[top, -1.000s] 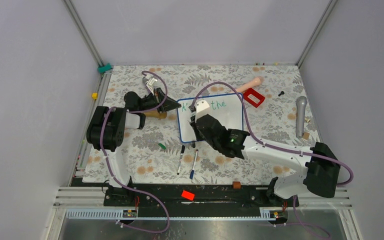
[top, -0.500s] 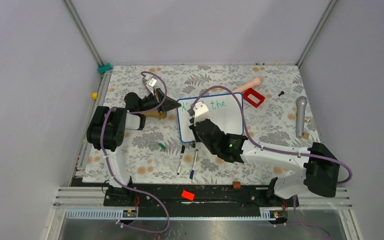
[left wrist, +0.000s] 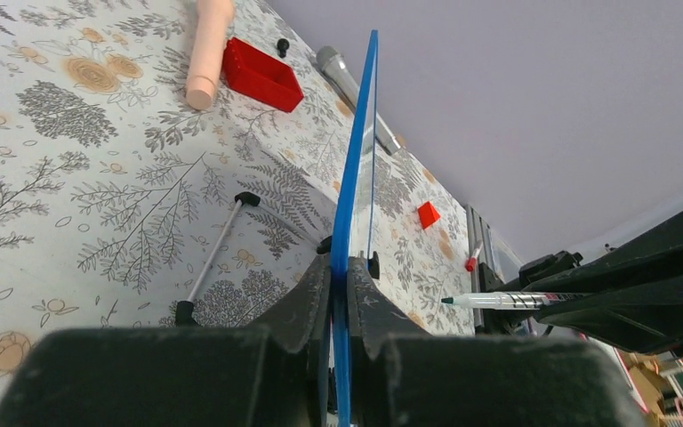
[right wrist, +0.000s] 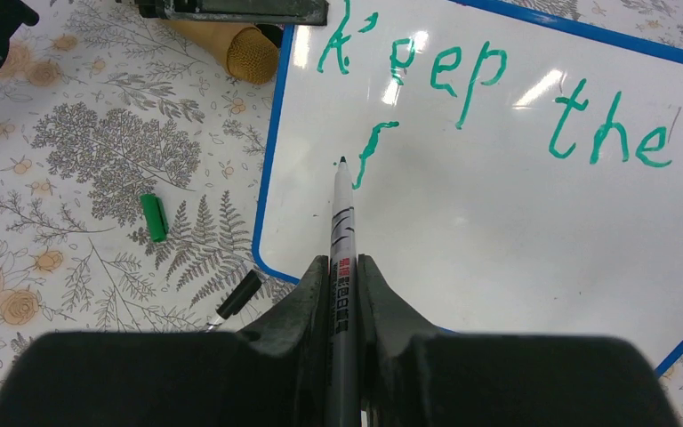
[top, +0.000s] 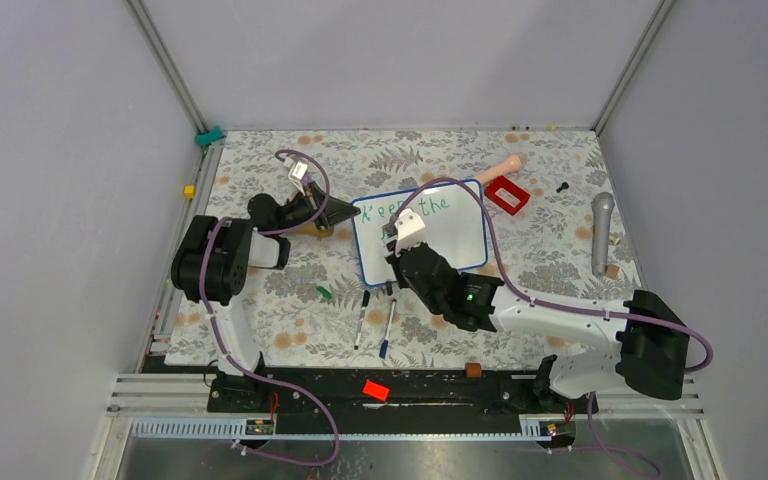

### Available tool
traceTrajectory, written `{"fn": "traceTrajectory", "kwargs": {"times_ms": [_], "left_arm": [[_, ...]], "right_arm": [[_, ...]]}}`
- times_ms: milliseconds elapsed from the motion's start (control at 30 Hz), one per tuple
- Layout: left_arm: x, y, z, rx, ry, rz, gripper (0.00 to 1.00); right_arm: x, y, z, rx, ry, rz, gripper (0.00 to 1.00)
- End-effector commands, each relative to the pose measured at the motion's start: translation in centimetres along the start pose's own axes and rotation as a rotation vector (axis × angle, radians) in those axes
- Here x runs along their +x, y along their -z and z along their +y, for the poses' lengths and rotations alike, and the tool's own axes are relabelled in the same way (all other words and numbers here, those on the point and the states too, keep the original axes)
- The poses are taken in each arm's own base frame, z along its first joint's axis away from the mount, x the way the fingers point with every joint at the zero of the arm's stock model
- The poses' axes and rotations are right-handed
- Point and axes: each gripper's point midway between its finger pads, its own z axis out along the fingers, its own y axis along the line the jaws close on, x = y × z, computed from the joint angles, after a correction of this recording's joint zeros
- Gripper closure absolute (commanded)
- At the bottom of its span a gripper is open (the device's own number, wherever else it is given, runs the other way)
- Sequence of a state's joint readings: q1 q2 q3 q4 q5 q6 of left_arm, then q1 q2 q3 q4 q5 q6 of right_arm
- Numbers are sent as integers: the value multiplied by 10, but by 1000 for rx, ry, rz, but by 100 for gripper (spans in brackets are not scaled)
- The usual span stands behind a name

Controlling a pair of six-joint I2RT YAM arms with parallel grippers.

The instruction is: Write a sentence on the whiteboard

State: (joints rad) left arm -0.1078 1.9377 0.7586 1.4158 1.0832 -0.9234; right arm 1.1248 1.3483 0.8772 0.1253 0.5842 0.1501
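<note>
Presently left pincer (left wrist: 342,271) clamps board (left wrist: 357,160) edge, steadying it for writing; right pincer (right wrist: 344,267) grips marker (right wrist: 341,227), tip ahead by unfinished sentence (right wrist: 473,84)

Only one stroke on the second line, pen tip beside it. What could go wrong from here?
The left gripper pinches the whiteboard only at its thin edge, so pen pressure might swing or slip it. The marker in the right gripper sits right beside the green stroke; a drag there could smear it.
</note>
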Motion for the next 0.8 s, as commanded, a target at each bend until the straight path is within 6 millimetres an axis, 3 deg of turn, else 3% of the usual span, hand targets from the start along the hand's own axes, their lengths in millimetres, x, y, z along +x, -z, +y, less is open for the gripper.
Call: {"fn": "traceTrajectory", "kwargs": {"times_ms": [0, 300, 767], "left_arm": [[-10, 2, -4, -37, -90, -81, 100], [-8, -5, -19, -14, -111, -79, 100], [-4, -3, -23, -29, -140, -91, 100]], "right_arm": [[-21, 7, 1, -18, -76, -68, 100], [-17, 4, 4, -21, -77, -49, 100], [-7, -9, 5, -12, -103, 49, 100]]}}
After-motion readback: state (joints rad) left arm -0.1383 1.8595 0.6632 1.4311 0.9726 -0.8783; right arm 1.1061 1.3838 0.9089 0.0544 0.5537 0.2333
